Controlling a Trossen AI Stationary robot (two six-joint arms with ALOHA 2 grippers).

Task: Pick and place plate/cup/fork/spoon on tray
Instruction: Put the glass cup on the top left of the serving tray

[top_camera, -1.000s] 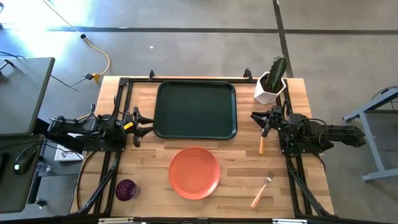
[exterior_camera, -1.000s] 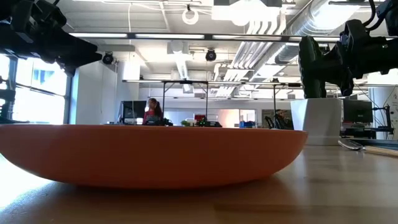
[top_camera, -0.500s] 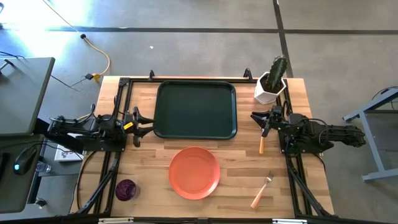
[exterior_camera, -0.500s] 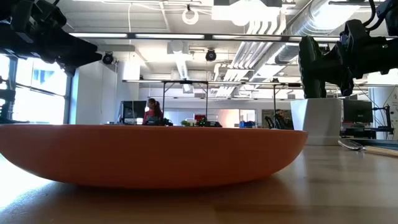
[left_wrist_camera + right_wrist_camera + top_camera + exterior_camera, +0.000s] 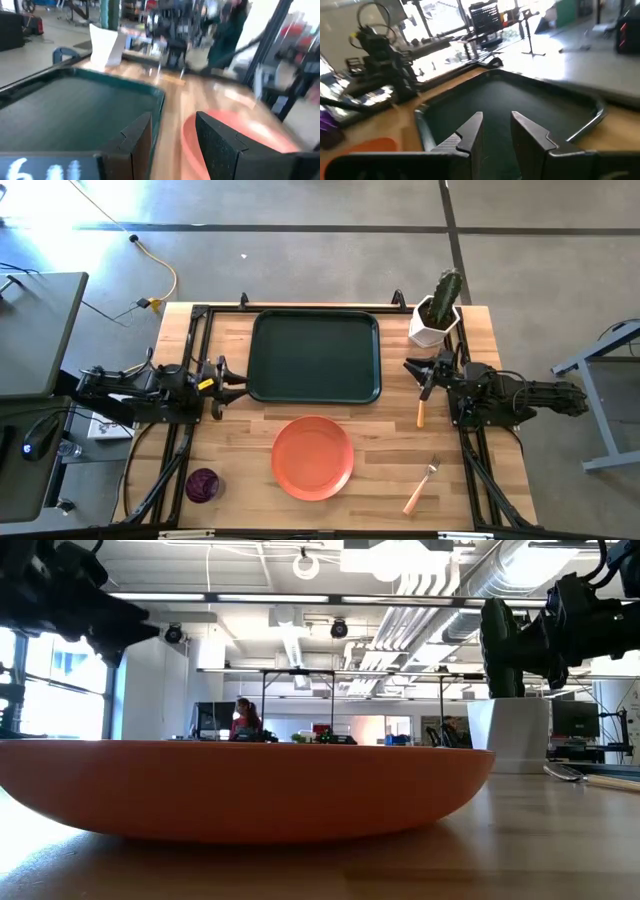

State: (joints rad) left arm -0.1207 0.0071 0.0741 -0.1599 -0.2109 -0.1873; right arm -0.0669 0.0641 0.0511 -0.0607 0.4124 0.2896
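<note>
The dark green tray point(image 5: 315, 357) lies at the table's far middle. The orange-red plate point(image 5: 312, 457) rests flat on the table near of it and fills the low view point(image 5: 240, 785). The purple cup point(image 5: 203, 485) stands at the near left. The spoon point(image 5: 420, 412) lies right of the tray, just near of my right gripper point(image 5: 416, 370). The fork point(image 5: 421, 483) lies at the near right. My left gripper point(image 5: 238, 378) hovers by the tray's left rim. Both grippers are open and empty, as their wrist views show point(image 5: 172, 122) point(image 5: 496, 120).
A white pot with a cactus point(image 5: 434, 318) stands at the far right corner, behind my right gripper. Black frame rails point(image 5: 190, 360) run along the table's left and right sides. Bare wood point(image 5: 240, 440) lies between the plate and the cup.
My left gripper has shifted slightly toward the table's near side, still by the tray's rim; its wrist view is blurred. My right gripper and all the tableware have stayed where they were.
</note>
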